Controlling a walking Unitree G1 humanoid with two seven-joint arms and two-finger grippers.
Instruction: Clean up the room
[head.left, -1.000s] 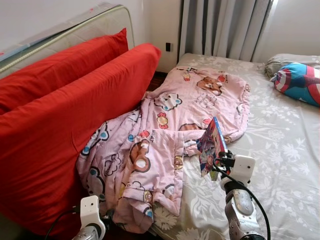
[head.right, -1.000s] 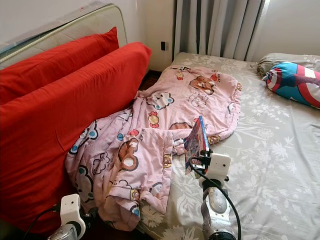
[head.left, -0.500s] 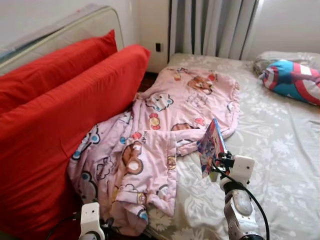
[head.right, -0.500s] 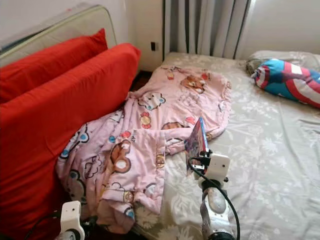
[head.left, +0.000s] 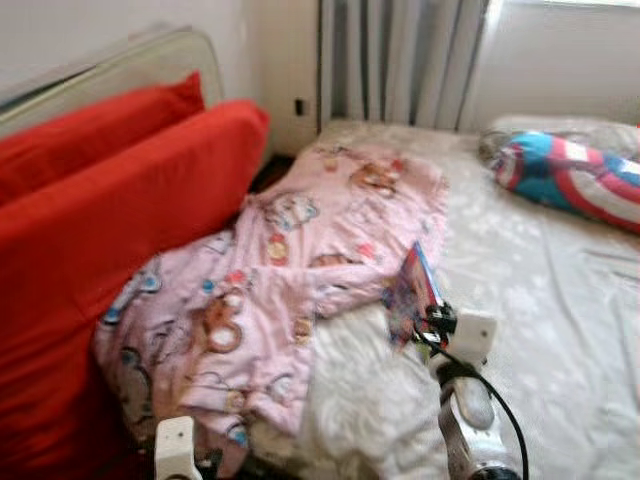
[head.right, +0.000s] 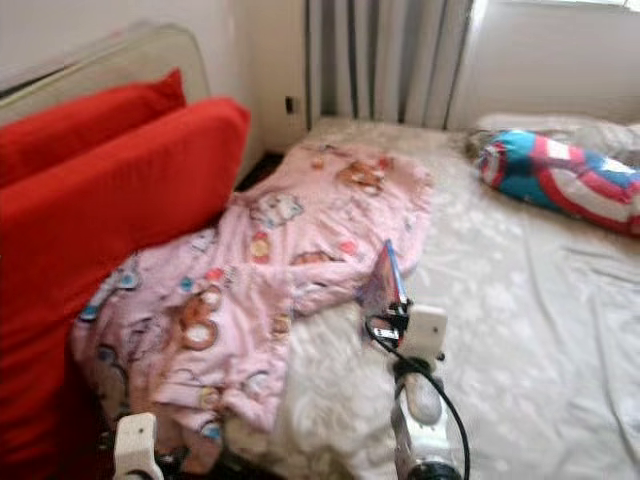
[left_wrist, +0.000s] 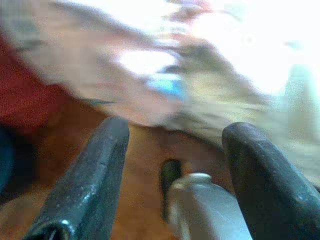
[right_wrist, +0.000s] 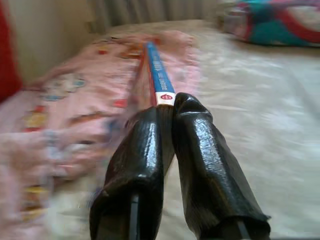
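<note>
A soft pink cartoon-printed cloth quilt (head.left: 290, 260) is seen on matt pale floral bed sheeting (head.left: 560, 290). Glossy black plastic fingers (right_wrist: 200, 150) of the right hand (right_wrist: 167, 107) are seen pressed on a thin glossy-covered paper book (right_wrist: 157, 75). Matt red cloth cushions (head.left: 120, 200) look smooth.

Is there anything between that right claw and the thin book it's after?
Nothing: the right gripper is already shut on the book, holding it up over the bed beside the pink blanket.
</note>
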